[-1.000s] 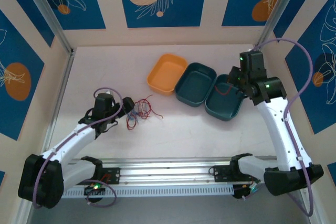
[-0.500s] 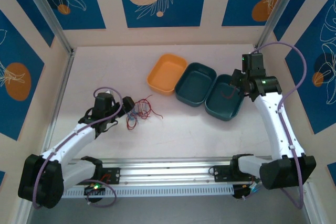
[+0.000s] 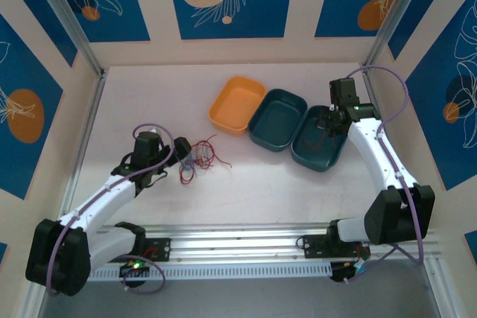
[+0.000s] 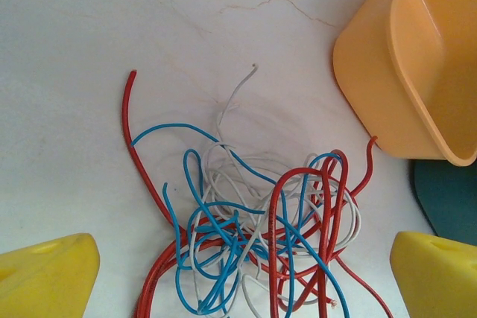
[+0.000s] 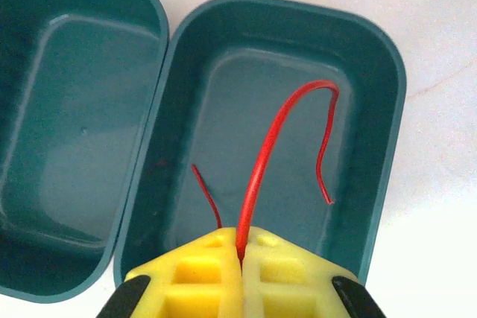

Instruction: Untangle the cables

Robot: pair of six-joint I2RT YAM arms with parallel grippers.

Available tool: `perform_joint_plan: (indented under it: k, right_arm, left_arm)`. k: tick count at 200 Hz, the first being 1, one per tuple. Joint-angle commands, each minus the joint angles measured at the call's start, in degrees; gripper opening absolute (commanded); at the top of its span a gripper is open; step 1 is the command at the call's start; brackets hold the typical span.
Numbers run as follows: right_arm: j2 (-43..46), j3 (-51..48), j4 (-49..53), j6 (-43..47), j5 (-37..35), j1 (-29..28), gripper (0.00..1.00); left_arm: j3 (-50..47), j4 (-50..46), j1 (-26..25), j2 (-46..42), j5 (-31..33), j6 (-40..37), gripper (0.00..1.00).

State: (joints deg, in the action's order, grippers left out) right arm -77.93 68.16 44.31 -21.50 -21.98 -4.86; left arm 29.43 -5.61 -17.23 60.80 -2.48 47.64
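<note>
a: start at the right gripper [image 5: 240,255]. what are its jaws doing?

b: they are pressed together on a single red cable [image 5: 267,147]. the wire rises from between the pads and arches over. its free end hangs inside the outer teal tray [image 5: 389,80], the second tray to the right of the orange tray [image 3: 237,103].

a: why hold it there?

b: my guess is that this wire is already free of the knot and the tray is where it gets let go. a shorter red piece shows beside it, low in the same tray. i cannot tell if that is the same wire's other end.

a: and the left gripper [image 4: 238,281]?

b: its jaws are wide apart and grip nothing. it hovers right over the tangle of cables [image 4: 253,236], one yellow finger on each side, which looks like lining up for the next pick.

a: where is the tangle?

b: on the table [image 4: 89,35], just left of the orange tray, near it but not touching. red, blue and whitish wires loop through each other, so most of the job is not yet done.

a: what about the tray between?

b: the middle teal tray [image 5: 19,50] sits just beside the orange tray's right side.
</note>
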Motion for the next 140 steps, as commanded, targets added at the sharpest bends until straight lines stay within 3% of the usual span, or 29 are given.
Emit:
perform_joint_plan:
  k: [1,95,140]
  right_arm:
    - [-2.63,-1.48,0.16,-1.3,2.4,0.64,0.0]
    - [-13.6,-1.39,1.34,-4.34,2.41,1.34,0.0]
    - [-16.08,0.22,2.34,-4.44,3.87,1.13,0.13]
  left_arm:
    - [0.42,-0.79,0.6,-1.44,0.24,-0.45,1.0]
    - [0.08,-1.95,0.64,-3.23,0.68,-0.48,1.0]
    - [0.36,-2.24,0.65,-3.31,0.73,-0.52,1.0]
